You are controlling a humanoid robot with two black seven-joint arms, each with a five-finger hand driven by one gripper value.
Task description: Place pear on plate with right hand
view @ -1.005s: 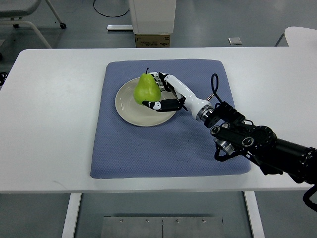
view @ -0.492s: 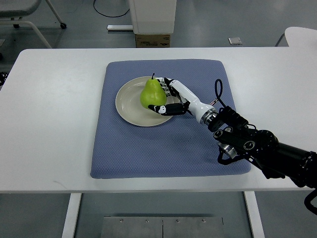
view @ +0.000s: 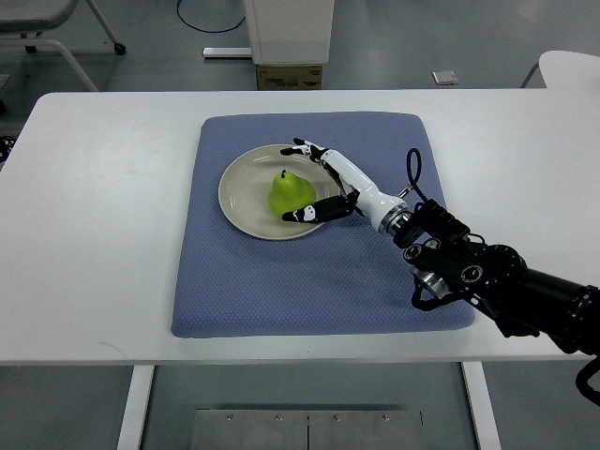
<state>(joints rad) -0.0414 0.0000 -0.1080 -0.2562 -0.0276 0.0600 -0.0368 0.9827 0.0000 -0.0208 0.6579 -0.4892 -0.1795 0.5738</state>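
Observation:
A green pear (view: 291,194) stands upright on the cream plate (view: 240,192), towards its right side. My right hand (view: 307,180) is just right of the pear, its fingers (view: 307,148) spread behind the fruit and its thumb in front. The hand is open and a small gap shows between its fingers and the pear. Its black arm (view: 487,281) comes in from the lower right. The left arm is out of view.
The plate lies on a blue mat (view: 281,281) on the white table (view: 94,234). A white cabinet base (view: 289,33) stands on the floor beyond the table's far edge. Another white surface (view: 572,66) shows at the upper right.
The pear has come down onto the plate and moved slightly right. My right hand let go of it and spread its fingers.

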